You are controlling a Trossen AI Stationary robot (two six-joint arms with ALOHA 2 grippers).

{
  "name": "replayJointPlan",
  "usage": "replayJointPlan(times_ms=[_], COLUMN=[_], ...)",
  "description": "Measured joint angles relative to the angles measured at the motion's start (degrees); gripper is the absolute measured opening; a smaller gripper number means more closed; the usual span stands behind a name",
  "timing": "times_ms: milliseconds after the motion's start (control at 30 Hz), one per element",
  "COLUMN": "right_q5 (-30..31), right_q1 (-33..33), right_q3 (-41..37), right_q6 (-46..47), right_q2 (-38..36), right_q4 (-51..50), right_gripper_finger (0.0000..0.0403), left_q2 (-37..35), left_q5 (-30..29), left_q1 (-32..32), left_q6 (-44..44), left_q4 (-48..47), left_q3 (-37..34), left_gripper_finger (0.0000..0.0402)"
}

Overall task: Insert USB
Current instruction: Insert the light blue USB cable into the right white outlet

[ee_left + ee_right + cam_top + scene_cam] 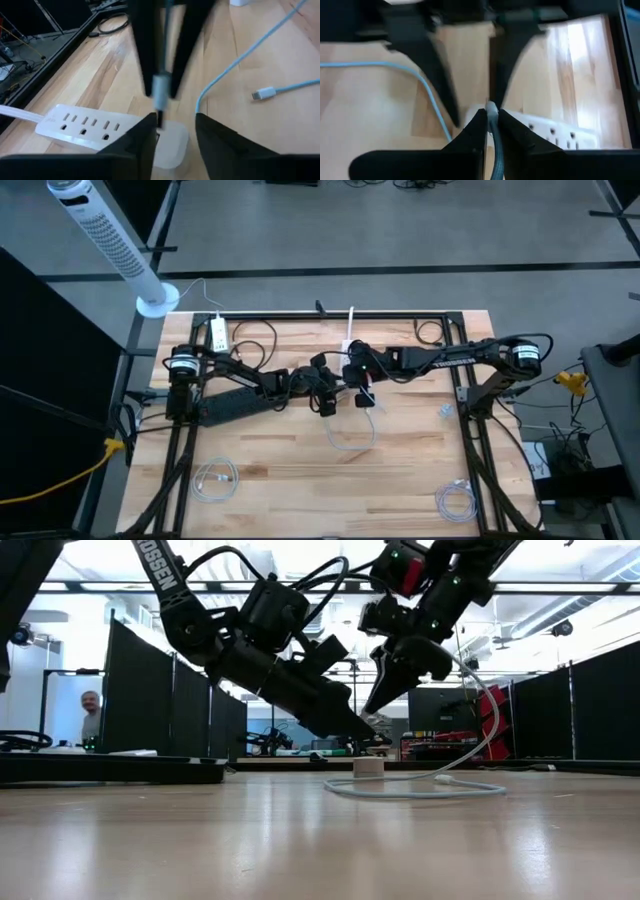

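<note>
A: Where is the USB plug (160, 91)?

B: It is pinched between the closed fingers of the right end effector (490, 114), tip pointing down. It hangs just above one end of the white power strip (172, 146). I cannot tell whether the tip touches the strip.

A: And the strip?

B: It lies flat on the bench (115, 65). In the low view it is just right of the frame's centre, with the pale cable (415, 790) looped on the wood beside it. That cable rises in an arc at centre right, up to the right arm.

A: What is the left end effector (172, 122) doing?

B: Its fingers stand narrowly apart, one on each side of the strip's end in its own wrist view, and hold nothing. In the low view its tip sits just above the strip. Whether a finger touches the strip is not clear.

A: Anything else close by?

B: The cable's loose white connector (264, 93) rests on the wood a little apart.

A: And farther out?

B: In the high view a coiled cable (215, 478) lies at lower left and another coil (455, 500) at lower right. A white tower fan (100, 230) stands off the bench at upper left. A person (90, 715) shows at the far left of the low view, well behind the bench.
</note>
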Motion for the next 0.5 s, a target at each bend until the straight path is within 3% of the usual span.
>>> replayJointPlan(times_ms=[233, 500], right_q5=[-0.04, -1.44], right_q1=[-3.15, -5.78], right_q3=[0.04, 8.13], right_q6=[4.22, 5.75], right_q2=[2.1, 9.16], right_q4=[-0.42, -9.14], right_gripper_finger=[0.0014, 0.0014], left_q2=[-0.01, 1.04], left_q5=[-2.26, -2.29], left_q1=[0.22, 0.24], left_q6=[-0.8, -1.65], left_q4=[-4.16, -2.05], left_q3=[-0.41, -0.5], left_gripper_finger=[0.0171, 0.0161])
